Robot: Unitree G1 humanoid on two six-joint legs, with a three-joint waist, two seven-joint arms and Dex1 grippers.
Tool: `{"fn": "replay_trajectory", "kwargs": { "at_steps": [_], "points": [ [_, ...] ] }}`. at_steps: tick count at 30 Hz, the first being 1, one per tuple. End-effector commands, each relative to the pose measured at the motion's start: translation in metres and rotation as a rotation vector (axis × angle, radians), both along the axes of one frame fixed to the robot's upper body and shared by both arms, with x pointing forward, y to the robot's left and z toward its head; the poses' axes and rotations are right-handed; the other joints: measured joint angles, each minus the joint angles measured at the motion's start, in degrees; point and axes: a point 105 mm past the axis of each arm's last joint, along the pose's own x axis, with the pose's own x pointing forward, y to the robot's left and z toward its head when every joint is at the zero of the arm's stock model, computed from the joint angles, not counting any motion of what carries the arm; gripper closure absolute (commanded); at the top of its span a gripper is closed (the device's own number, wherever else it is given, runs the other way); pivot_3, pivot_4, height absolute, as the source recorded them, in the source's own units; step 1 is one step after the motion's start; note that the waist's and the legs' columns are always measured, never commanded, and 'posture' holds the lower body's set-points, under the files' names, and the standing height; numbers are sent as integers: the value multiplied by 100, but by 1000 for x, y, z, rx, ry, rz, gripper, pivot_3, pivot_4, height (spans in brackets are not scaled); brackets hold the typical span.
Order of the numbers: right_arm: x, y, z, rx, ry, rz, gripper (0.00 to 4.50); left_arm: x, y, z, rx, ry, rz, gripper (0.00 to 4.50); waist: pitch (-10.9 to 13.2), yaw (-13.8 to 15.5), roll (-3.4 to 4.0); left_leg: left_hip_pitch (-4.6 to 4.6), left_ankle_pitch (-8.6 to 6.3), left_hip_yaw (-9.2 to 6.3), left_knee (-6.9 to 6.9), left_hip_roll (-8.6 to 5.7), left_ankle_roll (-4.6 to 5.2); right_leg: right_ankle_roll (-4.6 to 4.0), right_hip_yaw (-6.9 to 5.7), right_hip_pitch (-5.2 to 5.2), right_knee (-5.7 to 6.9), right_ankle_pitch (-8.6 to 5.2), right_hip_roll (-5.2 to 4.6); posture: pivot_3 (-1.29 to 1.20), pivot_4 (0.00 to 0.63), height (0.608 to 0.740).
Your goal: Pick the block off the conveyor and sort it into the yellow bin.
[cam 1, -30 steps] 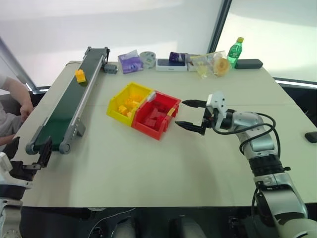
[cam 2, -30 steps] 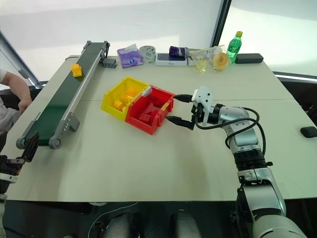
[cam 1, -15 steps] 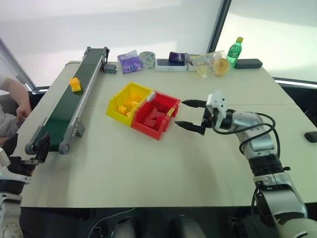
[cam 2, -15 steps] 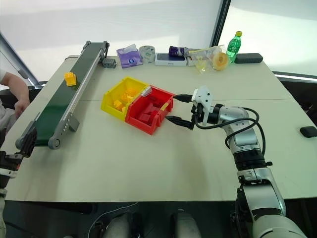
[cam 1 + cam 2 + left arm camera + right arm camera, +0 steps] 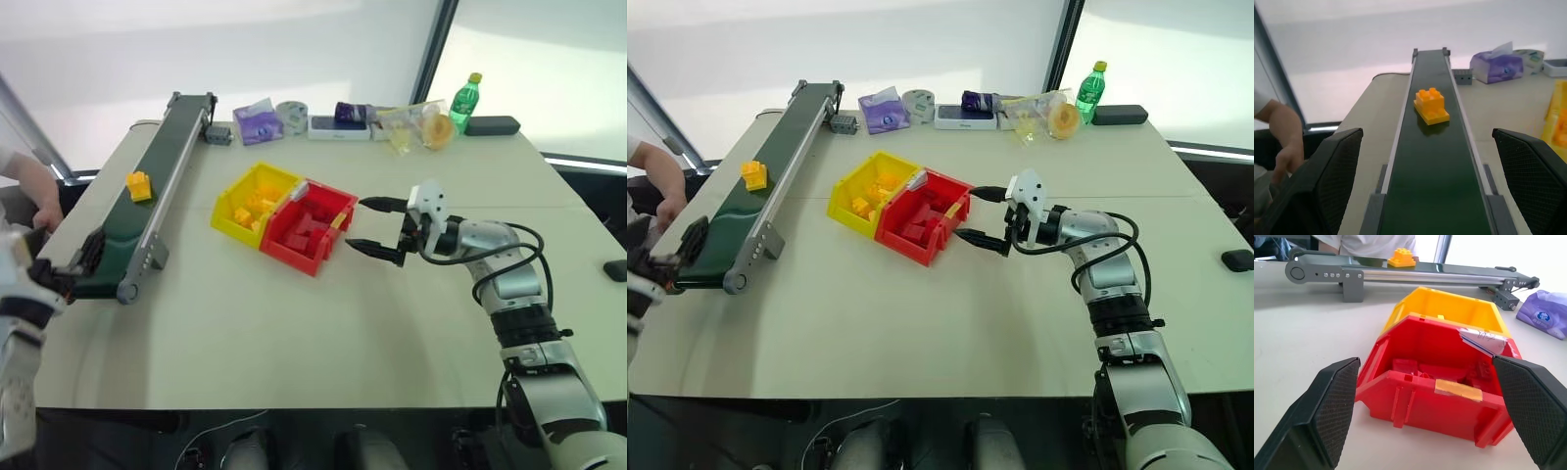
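The yellow-orange block point(image 5: 138, 185) rides on the dark green belt of the conveyor point(image 5: 168, 145), about midway along it. My left gripper point(image 5: 73, 266) is open at the conveyor's near end, and in the left wrist view its fingers point(image 5: 1327, 181) straddle the belt with the block point(image 5: 1431, 105) ahead. The yellow bin point(image 5: 232, 197) holds several yellow bricks and is joined to a red bin point(image 5: 294, 253). My right gripper point(image 5: 358, 224) stands open and empty just to the right of the red bin point(image 5: 1435, 401).
A person's hand point(image 5: 39, 201) rests left of the conveyor. A purple tissue pack point(image 5: 258, 124), a tape roll point(image 5: 291, 114), a white box point(image 5: 338, 127), snack bags and a green bottle point(image 5: 464, 102) line the table's far edge. A black object point(image 5: 615, 269) lies at the right edge.
The block has travelled down the belt toward the near end. My left gripper has risen and moved forward to the conveyor's near end. The right arm has kept still.
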Motion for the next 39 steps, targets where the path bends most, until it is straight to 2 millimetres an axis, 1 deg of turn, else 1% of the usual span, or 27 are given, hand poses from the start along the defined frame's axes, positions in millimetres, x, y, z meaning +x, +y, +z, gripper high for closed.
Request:
{"fn": "replay_trajectory", "kwargs": {
  "at_steps": [1, 3, 5, 6, 9, 12, 15, 20, 22, 23, 24, 26, 27, 28, 30, 32, 36, 38, 39],
  "points": [
    [-1, 2, 15, 3, -60, 7, 0, 18, -6, 4, 10, 68, -21, 28, 0, -1, 0, -1, 0, 3, 0, 0, 0, 0, 0, -1, -2, 0, -1, 0, 150, 740],
    [-2, 1, 15, 3, -59, 4, 0, 29, -4, 4, 14, 116, -4, 28, 0, 1, 0, -2, -1, 6, -3, -1, 1, 1, 0, -3, -3, 0, -1, 0, 150, 740],
    [-2, 0, 15, 3, -62, -2, 0, 38, -5, 0, -42, 163, -12, 28, 0, 0, 0, -2, 0, 6, -4, -1, 0, 1, 0, -5, -3, 0, -1, 0, 150, 740],
    [-3, 0, 16, 5, -61, -5, 0, 41, -6, 0, -37, 173, -13, 28, 0, -9, 0, -2, 0, 7, -4, 0, 0, 1, 0, -6, -3, 0, 0, 0, 150, 740],
    [-4, -1, 15, 5, -61, -12, 0, 48, 2, -1, -13, 193, 31, 28, 0, -14, 0, -2, 0, 9, -4, 0, -1, 1, 1, -8, -2, 0, 1, 0, 150, 740],
    [-5, 0, 15, 6, -60, -15, 0, 57, -5, -4, -33, 205, -6, 28, 0, -5, 0, -2, 1, 11, -4, 1, -1, 1, 2, -11, -1, 0, 2, 0, 150, 740],
    [-5, 0, 15, 7, -59, -17, 0, 62, -7, -9, -43, 226, -11, 28, 0, 1, 0, -2, 1, 12, -3, 0, -1, 1, 1, -11, -1, 0, 0, 0, 150, 740],
    [-5, -1, 15, 9, -59, -20, 0, 63, -9, -19, -57, 254, -20, 28, 0, 2, 0, -3, 1, 12, -2, -1, -1, 1, 2, -11, 0, 0, 0, 0, 150, 740],
    [-6, -1, 16, 10, -60, -19, 0, 64, -10, -17, -82, 233, -31, 572, 0, 2, 0, -3, 1, 12, -1, -1, -1, 1, 2, -11, 1, 0, 0, 0, 150, 740],
    [-6, -1, 16, 11, -60, -19, 0, 64, -9, -16, -86, 220, -23, 1013, 0, 3, 0, -3, 1, 12, -1, -1, -1, 1, 2, -11, 2, 0, 0, 0, 150, 740],
    [-6, -1, 17, 11, -60, -20, 0, 63, -9, -15, -76, 223, -24, 1360, 0, 2, 0, -3, 1, 12, -1, -1, -1, 1, 2, -11, 2, 0, 0, 0, 150, 740],
    [-6, 0, 18, 10, -62, -19, 0, 61, -9, -14, -82, 224, -22, 2373, 0, 3, 0, -3, 1, 11, 0, -1, -1, 1, 2, -11, 2, 0, 0, 0, 150, 740],
    [-6, 1, 19, 11, -63, -18, 0, 60, -9, -10, -70, 208, -21, 2845, 0, 2, 0, -3, 1, 12, 0, -1, -1, 1, 3, -11, 2, 0, 0, 0, 150, 740],
    [-6, 1, 19, 10, -64, -19, 0, 59, -9, -7, -63, 194, -20, 3191, 0, 0, 0, -3, 1, 11, 0, 0, -1, 1, 3, -11, 2, 0, 0, 0, 150, 740],
    [-6, 1, 19, 10, -63, -20, 0, 62, -23, 15, -88, 99, -78, 3133, 0, 0, 0, -3, 1, 11, 0, 0, -1, 1, 3, -11, 2, 0, 0, 0, 150, 740],
    [-6, 1, 19, 10, -62, -20, 0, 66, -41, 33, -49, 39, -133, 3133, 0, 31, 0, -4, 1, 11, 1, 0, -1, 1, 3, -10, 3, 0, -1, 0, 150, 740],
    [-5, -1, 17, 10, -60, -21, 0, 77, -80, 51, -55, -24, -253, 3133, 0, 50, -1, -5, 1, 9, 9, -8, -1, 3, 1, -4, 6, 1, 0, 0, 150, 740],
    [-5, -1, 17, 11, -60, -22, 0, 83, -95, 55, -59, -37, -296, 3133, 0, 39, 0, -4, 1, 8, 10, -13, -1, 3, 1, -3, 6, 1, 1, 0, 150, 740],
    [-5, -2, 16, 10, -60, -23, 0, 91, -107, 55, -93, -38, -321, 3133, 0, 33, -1, -4, 1, 8, 9, -14, -1, 3, 1, -3, 7, 1, 2, 0, 150, 740]
  ]
}}
